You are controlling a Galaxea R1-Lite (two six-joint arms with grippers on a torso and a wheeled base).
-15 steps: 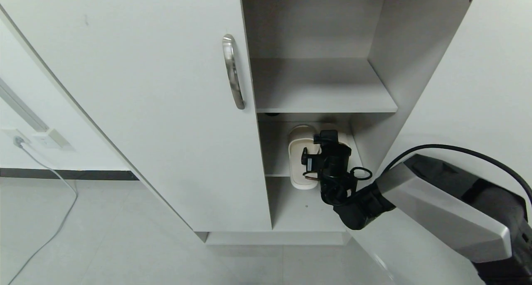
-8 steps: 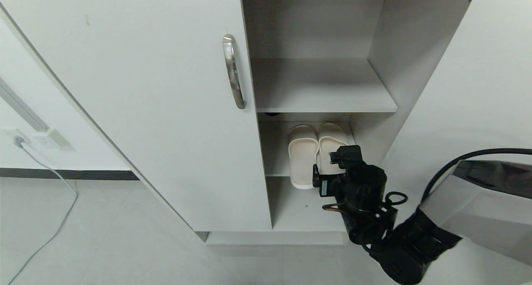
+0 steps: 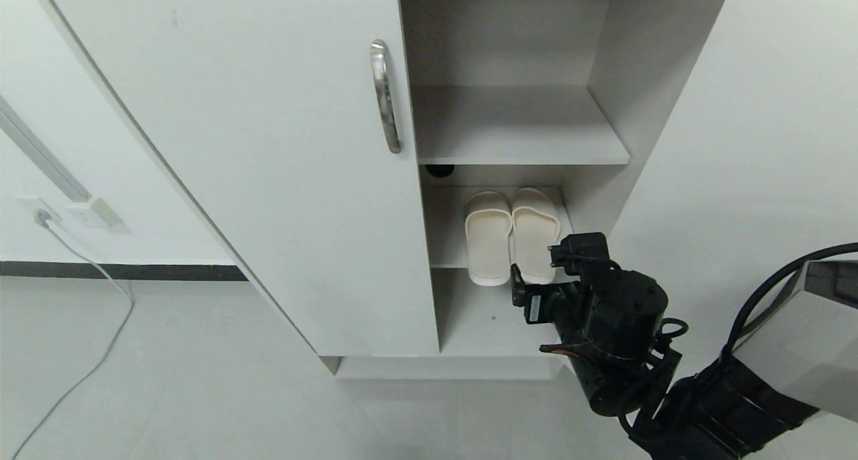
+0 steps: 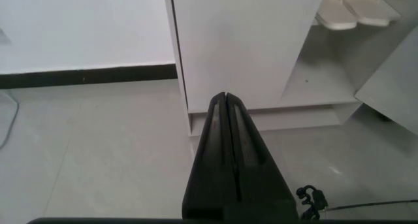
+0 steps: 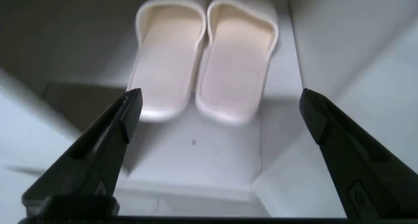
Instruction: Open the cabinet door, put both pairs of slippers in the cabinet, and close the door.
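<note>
Too small to tell: the dark round thing (image 3: 440,170) under the upper shelf (image 3: 523,128). Partly hidden behind the right gripper (image 3: 544,269) in the head view: a heel corner of the slippers (image 3: 534,235). Cut off by frame edges: slippers' far ends in the left wrist view, cabinet (image 3: 234,145) top, open door (image 3: 751,145) and cable (image 3: 87,353) in the head view.

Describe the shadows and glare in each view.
Head view: the upper shelf shades the space above the slippers; the door handle glints. Right wrist view: slippers lit, dark shadow beside them, open right gripper in silhouette. Left wrist view: uneven light across the floor, darker at the right.
</note>
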